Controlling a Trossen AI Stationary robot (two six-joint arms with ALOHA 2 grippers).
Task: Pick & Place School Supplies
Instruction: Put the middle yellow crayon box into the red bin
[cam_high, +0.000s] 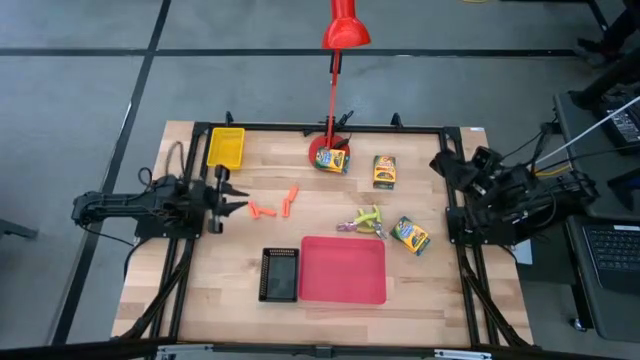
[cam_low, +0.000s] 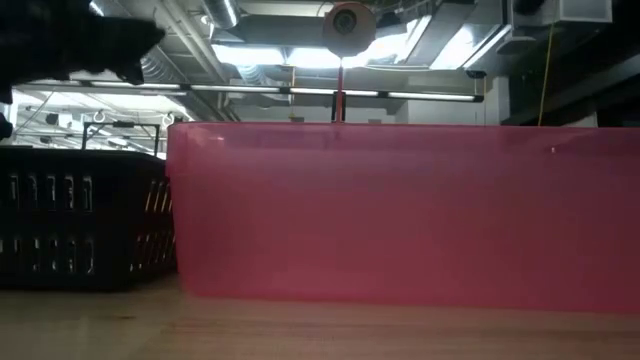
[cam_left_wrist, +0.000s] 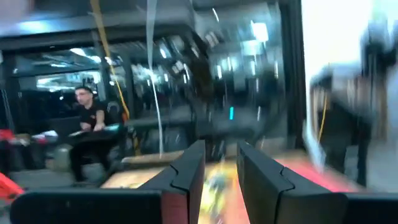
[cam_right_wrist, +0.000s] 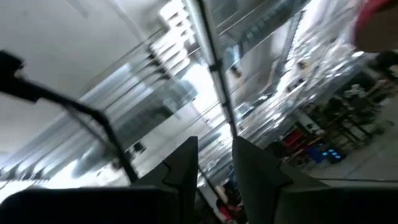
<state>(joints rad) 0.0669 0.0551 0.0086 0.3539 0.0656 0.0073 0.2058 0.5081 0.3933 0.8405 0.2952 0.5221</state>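
In the high view, three yellow-green crayon boxes lie on the table: one (cam_high: 333, 160) rests on the lamp's base, one (cam_high: 384, 171) is right of it, and one (cam_high: 410, 236) is near the right edge. The yellow-green and pink scissors-like tool (cam_high: 365, 220) lies flat between them. Short orange sticks (cam_high: 262, 212) (cam_high: 290, 200) lie left of centre. My left gripper (cam_high: 236, 202) is open and points at the sticks from the left, a little short of them; its fingers (cam_left_wrist: 186, 171) hold nothing. My right gripper (cam_right_wrist: 214, 165) is open, moving at the table's right edge and tipped upward.
A flat red tray (cam_high: 342, 270) and a black tray (cam_high: 279, 274) sit at the near middle; in the low view the red tray's wall (cam_low: 400, 210) blocks the table behind it. A yellow tray (cam_high: 225, 146) is at the far left. A red desk lamp (cam_high: 345, 30) stands at the far middle.
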